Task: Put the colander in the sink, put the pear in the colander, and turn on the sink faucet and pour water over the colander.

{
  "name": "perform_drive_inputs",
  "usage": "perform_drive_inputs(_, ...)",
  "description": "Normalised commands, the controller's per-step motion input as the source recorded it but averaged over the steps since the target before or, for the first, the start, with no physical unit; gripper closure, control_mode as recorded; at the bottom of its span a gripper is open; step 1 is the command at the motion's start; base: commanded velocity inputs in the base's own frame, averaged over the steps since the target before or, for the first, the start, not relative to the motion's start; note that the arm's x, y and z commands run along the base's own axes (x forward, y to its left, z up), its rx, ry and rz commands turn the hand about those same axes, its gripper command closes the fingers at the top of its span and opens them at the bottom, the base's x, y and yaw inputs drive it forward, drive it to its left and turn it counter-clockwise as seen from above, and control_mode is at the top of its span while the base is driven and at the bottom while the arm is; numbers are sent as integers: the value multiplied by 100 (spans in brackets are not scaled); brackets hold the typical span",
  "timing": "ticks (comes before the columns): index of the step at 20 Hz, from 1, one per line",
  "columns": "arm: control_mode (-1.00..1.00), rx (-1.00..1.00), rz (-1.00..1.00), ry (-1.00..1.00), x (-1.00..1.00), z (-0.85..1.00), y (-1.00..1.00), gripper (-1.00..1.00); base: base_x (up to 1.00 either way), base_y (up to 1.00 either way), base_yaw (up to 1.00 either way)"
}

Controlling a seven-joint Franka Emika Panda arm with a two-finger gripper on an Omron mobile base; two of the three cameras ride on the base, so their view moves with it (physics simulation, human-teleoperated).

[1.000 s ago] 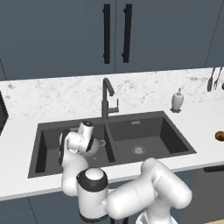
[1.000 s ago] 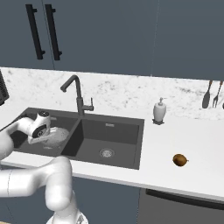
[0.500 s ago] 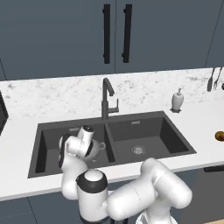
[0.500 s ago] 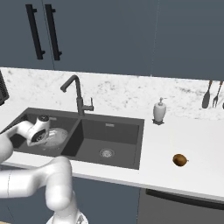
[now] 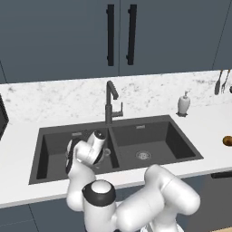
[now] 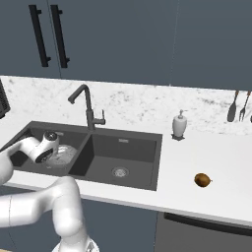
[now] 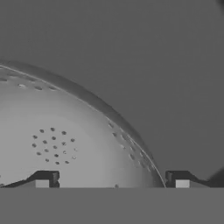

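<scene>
Up close, pincer spread wide astride colander rim, right base view adds pear on counter

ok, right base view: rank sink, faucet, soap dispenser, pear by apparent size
1. sink
2. sink faucet
3. soap dispenser
4. pear
The pear sits nearer the camera than the dispenser yet looks smaller, so that ordering is safe.
</scene>
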Motion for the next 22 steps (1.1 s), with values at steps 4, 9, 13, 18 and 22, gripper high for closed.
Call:
perform_drive_inputs(4, -100, 0, -21, -2, -17, 71, 21, -100, 0, 0, 0)
perform_drive_inputs(9, -100, 0, -11, 0, -48, 100, 18, -100, 0, 0, 0)
perform_drive_inputs(13, -100, 0, -7, 0, -71, 100, 3, -100, 0, 0, 0)
perform_drive_inputs(18, -100, 0, -6, 0, -68, 100, 0, -100, 0, 0, 0)
perform_drive_inputs(22, -100, -5, -13, 0, -77, 100, 0, -100, 0, 0, 0)
